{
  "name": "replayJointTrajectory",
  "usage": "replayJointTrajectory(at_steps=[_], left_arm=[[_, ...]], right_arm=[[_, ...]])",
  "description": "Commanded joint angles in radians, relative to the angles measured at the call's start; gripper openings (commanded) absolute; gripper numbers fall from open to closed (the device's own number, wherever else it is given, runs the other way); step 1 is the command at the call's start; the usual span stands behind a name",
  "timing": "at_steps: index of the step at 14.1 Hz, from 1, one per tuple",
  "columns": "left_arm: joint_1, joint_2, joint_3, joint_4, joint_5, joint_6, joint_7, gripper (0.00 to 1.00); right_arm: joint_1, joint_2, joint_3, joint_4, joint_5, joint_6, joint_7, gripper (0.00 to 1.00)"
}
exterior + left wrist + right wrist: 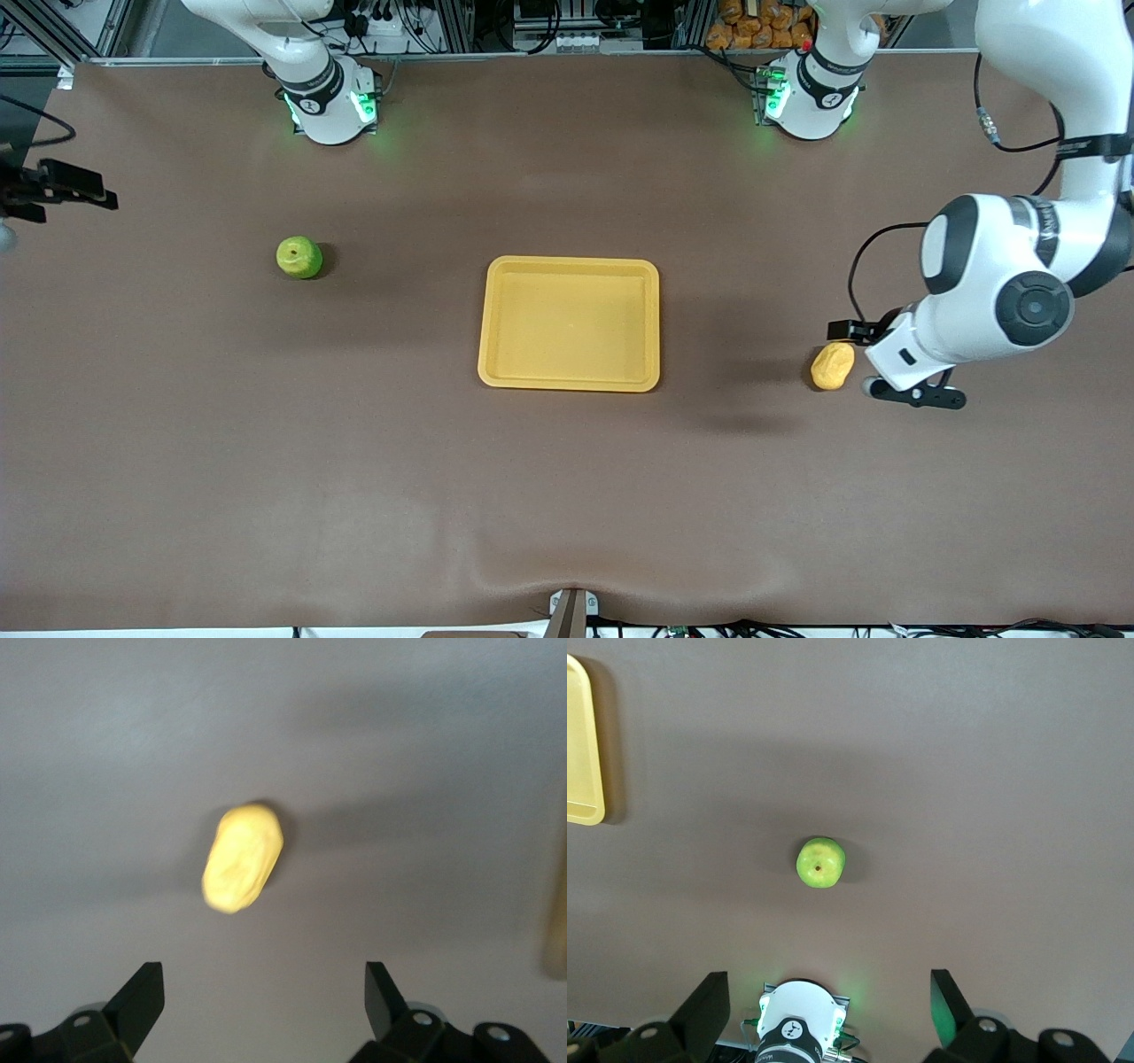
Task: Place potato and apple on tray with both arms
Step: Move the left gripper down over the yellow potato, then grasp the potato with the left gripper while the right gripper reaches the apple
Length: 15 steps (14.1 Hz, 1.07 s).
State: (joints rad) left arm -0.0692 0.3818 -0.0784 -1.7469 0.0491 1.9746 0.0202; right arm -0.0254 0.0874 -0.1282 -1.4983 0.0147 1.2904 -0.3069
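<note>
The potato lies on the brown table toward the left arm's end, beside the tray. My left gripper is open and empty, well above the table, still short of the potato; in the left wrist view the potato lies ahead of the open gripper, not between its fingers. The green apple sits toward the right arm's end. My right gripper is open and empty, high over the table, with the apple far below it. The tray holds nothing.
The tray's rim shows at the edge of the right wrist view. The right arm's base and the left arm's base stand along the table's edge farthest from the front camera. The right hand shows at the front view's edge.
</note>
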Motion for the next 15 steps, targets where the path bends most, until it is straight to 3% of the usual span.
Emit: replayJointTrajectory(at_steps=[1,9,15], left_arm=[[0.000,-0.004,-0.008,-0.074,0.000,0.119,0.049,1.00],[0.014,0.000,-0.006,-0.244,0.011,0.398,0.199,1.00],[0.048,0.025,-0.006,-0.312,0.011,0.550,0.260,1.00]], right_arm=[[-0.002,0.070,0.004,0.015,-0.009,-0.006,-0.017,1.00],[-0.013,0.196,0.004,0.010,-0.021,-0.008,-0.015,1.00],[-0.004,0.170,0.005,-0.244,0.011,0.177,0.050,1.00]])
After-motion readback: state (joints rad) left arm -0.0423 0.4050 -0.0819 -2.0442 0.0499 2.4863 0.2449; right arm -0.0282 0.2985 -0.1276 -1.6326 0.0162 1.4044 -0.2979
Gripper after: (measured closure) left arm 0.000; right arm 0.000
